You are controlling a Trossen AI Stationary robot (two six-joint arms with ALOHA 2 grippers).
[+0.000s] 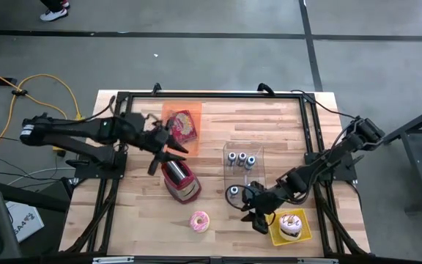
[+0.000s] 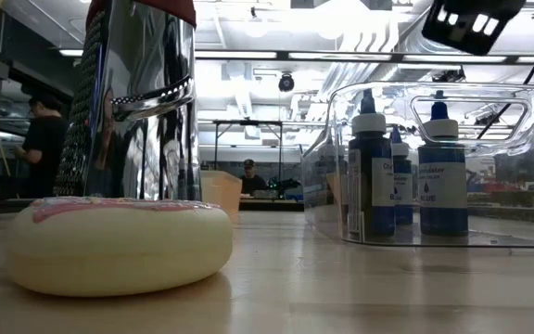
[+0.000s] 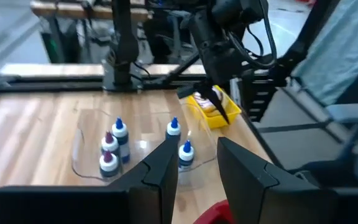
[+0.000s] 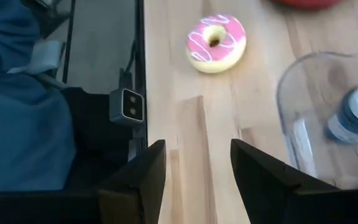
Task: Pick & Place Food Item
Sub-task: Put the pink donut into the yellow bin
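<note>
High view: you're looking at a pale wood-plank counter point(image 1: 138, 220) w/ a black frame, on grey concrete floor; yellow cable off to the left. Donut point(image 1: 199, 221), pink icing, round, sits near the front edge, clear of both arms. Just behind it a shiny red-and-chrome box grater. Clear plastic bin point(image 1: 243, 165) holds small blue bottles point(image 1: 242, 160). Yellow tray point(image 1: 293, 226) at front right carries a frosted cake point(image 1: 291, 223). Orange tray point(image 1: 182, 122) at the back holds a red bag.

Left tool point(image 1: 168, 156) hovers over the grater's back end, fingers apart, nothing held. Right tool point(image 1: 255, 215) is low betw. bin and yellow tray, fingers apart, empty too.

Low view gives you what the top doesn't: donut's cream underside up close, grater's mirrored wall, and the room behind w/ people at benches under ceiling lights. Right wrist view shows the donut's white drizzle.
</note>
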